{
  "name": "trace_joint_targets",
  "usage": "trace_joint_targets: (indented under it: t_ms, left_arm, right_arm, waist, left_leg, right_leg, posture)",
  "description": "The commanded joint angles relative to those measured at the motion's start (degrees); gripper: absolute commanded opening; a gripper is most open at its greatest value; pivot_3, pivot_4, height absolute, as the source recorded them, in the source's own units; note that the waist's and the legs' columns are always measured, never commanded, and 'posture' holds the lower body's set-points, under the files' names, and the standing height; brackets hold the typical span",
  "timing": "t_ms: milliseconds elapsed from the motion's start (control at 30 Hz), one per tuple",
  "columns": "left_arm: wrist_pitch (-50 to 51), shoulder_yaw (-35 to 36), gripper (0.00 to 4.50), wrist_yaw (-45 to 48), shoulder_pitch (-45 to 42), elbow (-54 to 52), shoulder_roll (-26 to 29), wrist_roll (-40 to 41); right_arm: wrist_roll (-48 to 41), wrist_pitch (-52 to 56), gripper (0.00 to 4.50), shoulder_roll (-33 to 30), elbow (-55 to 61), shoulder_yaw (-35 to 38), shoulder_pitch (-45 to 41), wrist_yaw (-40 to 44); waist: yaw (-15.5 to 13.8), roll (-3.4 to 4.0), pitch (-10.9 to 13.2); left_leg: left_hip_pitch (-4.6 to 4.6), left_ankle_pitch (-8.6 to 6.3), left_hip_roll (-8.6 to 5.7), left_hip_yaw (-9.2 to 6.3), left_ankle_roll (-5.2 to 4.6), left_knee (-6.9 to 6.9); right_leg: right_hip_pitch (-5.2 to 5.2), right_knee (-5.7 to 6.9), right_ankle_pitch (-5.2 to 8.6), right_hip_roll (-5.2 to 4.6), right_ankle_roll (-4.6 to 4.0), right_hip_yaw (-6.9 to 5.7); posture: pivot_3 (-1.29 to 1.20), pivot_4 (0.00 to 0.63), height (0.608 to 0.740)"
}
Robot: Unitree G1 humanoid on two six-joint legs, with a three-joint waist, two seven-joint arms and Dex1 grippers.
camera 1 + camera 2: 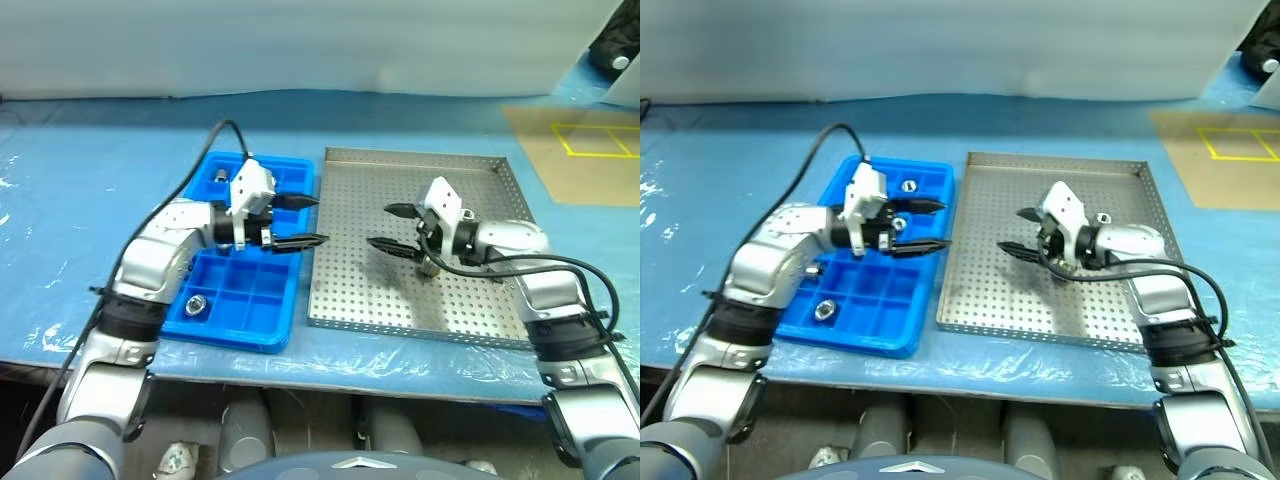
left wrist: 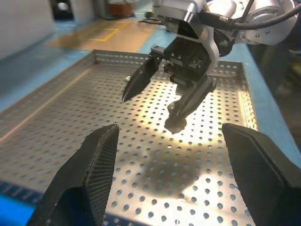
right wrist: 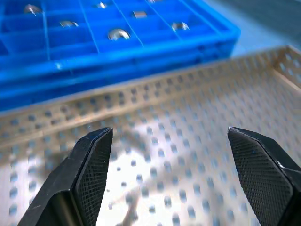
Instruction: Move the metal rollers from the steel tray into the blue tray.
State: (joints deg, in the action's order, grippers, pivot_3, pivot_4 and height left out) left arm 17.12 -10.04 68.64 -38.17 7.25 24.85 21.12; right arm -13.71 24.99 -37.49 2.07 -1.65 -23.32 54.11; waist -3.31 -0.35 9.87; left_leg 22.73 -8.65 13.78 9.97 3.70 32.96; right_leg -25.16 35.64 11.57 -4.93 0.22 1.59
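The metal rollers (image 1: 196, 303) are being kept in the blue tray (image 1: 283, 322), at the left of the head view. Two rollers are lying in the steel tray (image 1: 420, 160), right of middle. The left gripper (image 1: 298, 220) and right gripper (image 1: 392, 227) are being held spread and empty.

In the left wrist view, the bare steel floor is being faced. A grab at one of those rollers seems to be called for next.
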Motion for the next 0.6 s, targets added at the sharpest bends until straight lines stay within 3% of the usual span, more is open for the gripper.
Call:
trace_joint_targets:
  t_ms: [33, 300, 600]
  left_arm:
    - [-6.4, -2.8, 3.69, 4.2, -3.8, 7.8, -2.7, -2.7]
    - [-10.2, -3.1, 3.69, 6.8, -6.3, 14.6, -5.9, -4.2]
    - [-10.1, -2.1, 3.69, 6.6, -5.0, 13.9, -4.6, -4.5]
  right_arm:
    - [-1.4, 1.2, 3.99, -1.0, 4.0, 6.4, 4.3, -4.3]
    - [-1.7, 1.6, 3.99, 0.1, 4.1, 9.5, 12.2, -8.6]
    - [0.9, -1.9, 3.99, 2.4, -4.5, 5.5, 9.9, -9.4]
  waist:
    - [0.8, 0.00, 0.0]
    - [3.0, -0.01, 0.0]
    - [3.4, -0.01, 0.0]
  left_leg:
    - [0.00, -0.03, -0.02, 0.02, -0.05, 0.01]
    - [-0.09, -0.21, -0.03, 0.11, -0.36, 0.06]
    - [-0.09, -0.26, -0.07, 0.11, -0.43, 0.08]
  right_leg:
    - [0.01, -0.02, 0.00, -0.02, 0.01, 0.02]
    - [0.04, -0.07, 0.00, -0.01, 0.01, 0.06]
    - [0.09, -0.13, 0.00, -0.06, 0.01, 0.05]
  posture:
    - [-0.30, 0.150, 0.740]
    - [-0.34, 0.150, 0.740]
    - [-0.31, 0.150, 0.740]
